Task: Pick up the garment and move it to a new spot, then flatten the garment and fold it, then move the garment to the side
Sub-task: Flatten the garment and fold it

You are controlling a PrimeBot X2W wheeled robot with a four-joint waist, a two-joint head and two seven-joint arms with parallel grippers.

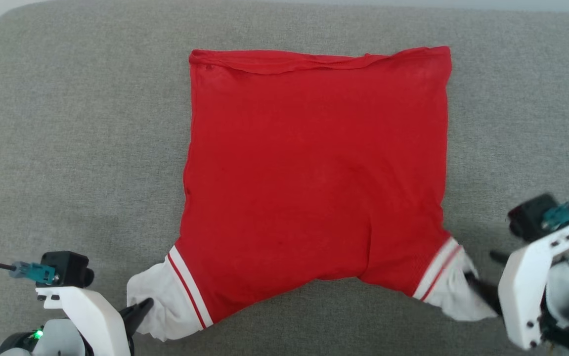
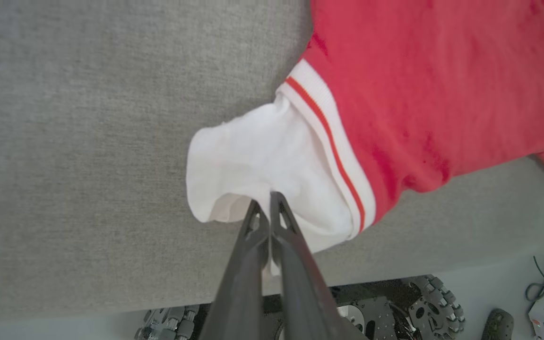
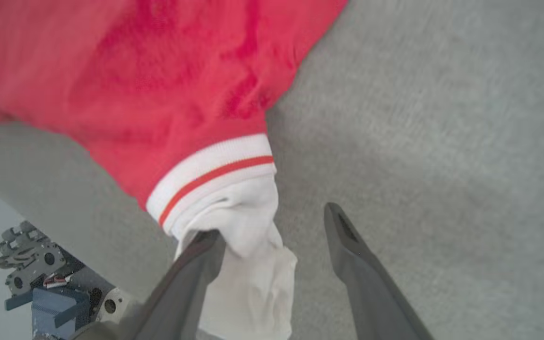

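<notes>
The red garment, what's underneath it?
The garment lies on a grey fabric surface, visible all around it. Anything directly beneath the cloth is covered, so I cannot tell.

Grey woven upholstery, pale floor beyond its near edge

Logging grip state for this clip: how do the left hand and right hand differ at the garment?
The left hand is shut, pinching a white cuff of the garment; the right hand is open, fingers spread, with the other white cuff against one finger, unpinched. In the head view the left hand looks sharp, the right hand blurred. Both are at the garment's near corners.
</notes>
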